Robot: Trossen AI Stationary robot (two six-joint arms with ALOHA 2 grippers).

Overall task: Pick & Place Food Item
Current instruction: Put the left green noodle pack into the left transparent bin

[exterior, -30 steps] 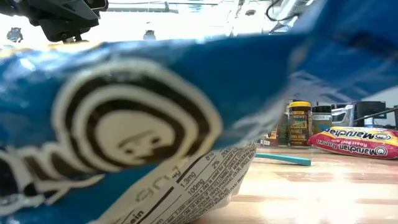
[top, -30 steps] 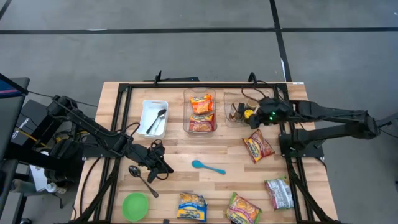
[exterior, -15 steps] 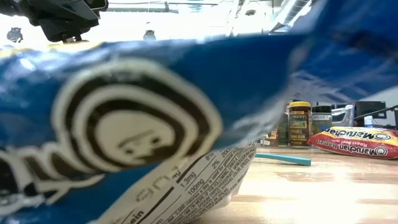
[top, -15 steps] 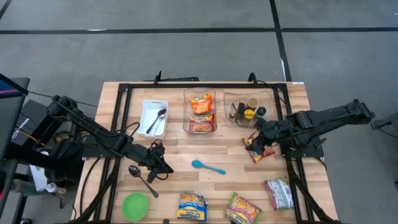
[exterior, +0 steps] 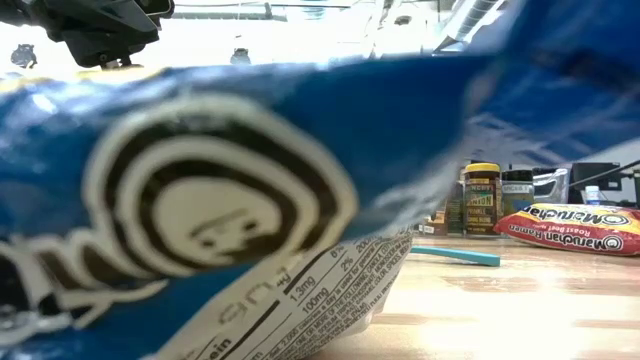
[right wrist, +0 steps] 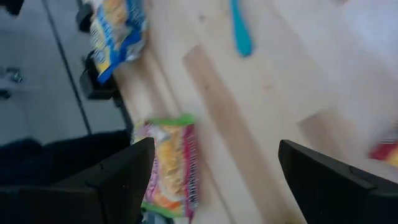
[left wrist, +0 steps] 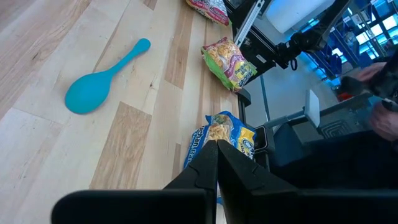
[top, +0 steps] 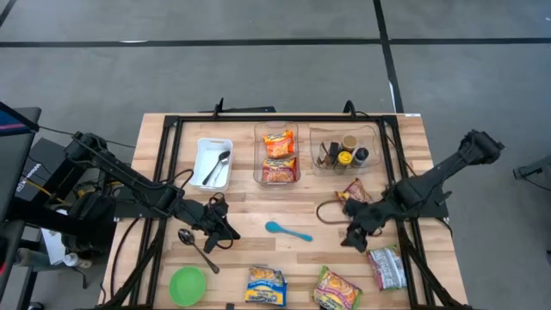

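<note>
A red noodle packet (top: 354, 191) lies flat on the table at the right, partly under my right arm; it also shows in the low view (exterior: 566, 228). My right gripper (top: 352, 232) hovers just past the packet's near end, open and empty, its fingers wide apart in the right wrist view (right wrist: 214, 180). My left gripper (top: 220, 226) is shut and empty, well above the table at the left, near a metal spoon (top: 198, 248). A clear bin (top: 277, 155) at the far middle holds two noodle packets.
A teal spoon (top: 288, 231) lies mid-table. A blue-yellow packet (top: 266, 286), a green packet (top: 337, 290) and another packet (top: 387, 267) lie along the near edge, beside a green bowl (top: 187, 285). A white tray (top: 213, 164) and a spice-jar bin (top: 344, 156) stand at the far side.
My right gripper has gone from over the spice-jar bin toward the table's near edge, passing over the red packet, and now stands just past the packet's near end. My left arm has kept still.
</note>
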